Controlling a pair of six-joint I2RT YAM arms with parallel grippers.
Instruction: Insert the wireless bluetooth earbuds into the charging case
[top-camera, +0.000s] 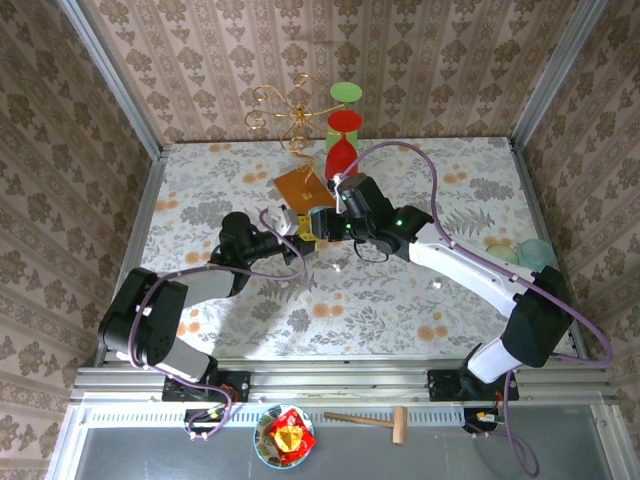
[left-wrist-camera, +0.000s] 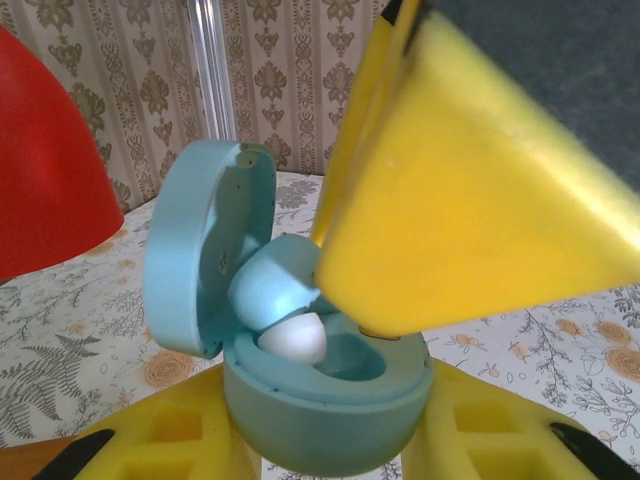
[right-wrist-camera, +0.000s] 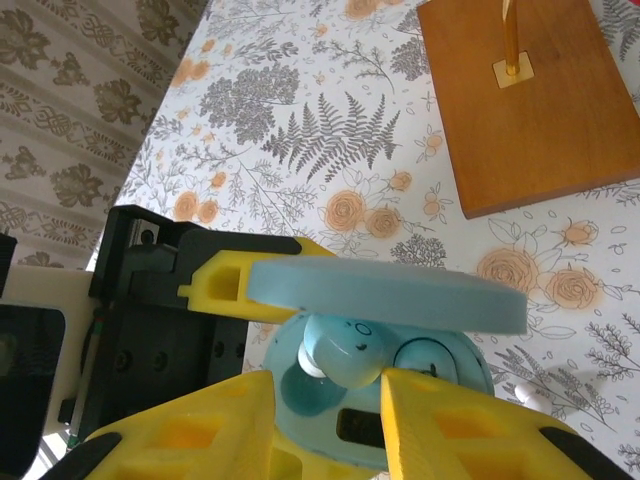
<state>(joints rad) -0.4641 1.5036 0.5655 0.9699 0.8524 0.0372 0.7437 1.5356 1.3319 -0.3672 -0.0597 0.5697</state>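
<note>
My left gripper (left-wrist-camera: 325, 440) is shut on the base of a light blue charging case (left-wrist-camera: 320, 410), whose lid (left-wrist-camera: 200, 260) stands open. A light blue earbud (left-wrist-camera: 275, 285) with a white tip leans into one socket of the case. My right gripper (right-wrist-camera: 330, 382) is part open just above that earbud (right-wrist-camera: 345, 350), and its big yellow finger (left-wrist-camera: 460, 200) covers the case's other side. In the top view both grippers meet at mid-table, the left gripper (top-camera: 300, 236) beside the right gripper (top-camera: 322, 228). Two tiny white pieces (top-camera: 337, 267) (top-camera: 437, 285) lie on the cloth.
A wooden base (top-camera: 300, 185) with a gold wire stand sits just behind the grippers, with red and green goblet shapes (top-camera: 343, 140) beyond it. Two pale rounded cases (top-camera: 520, 252) rest near the right wall. The floral cloth in front of the grippers is open.
</note>
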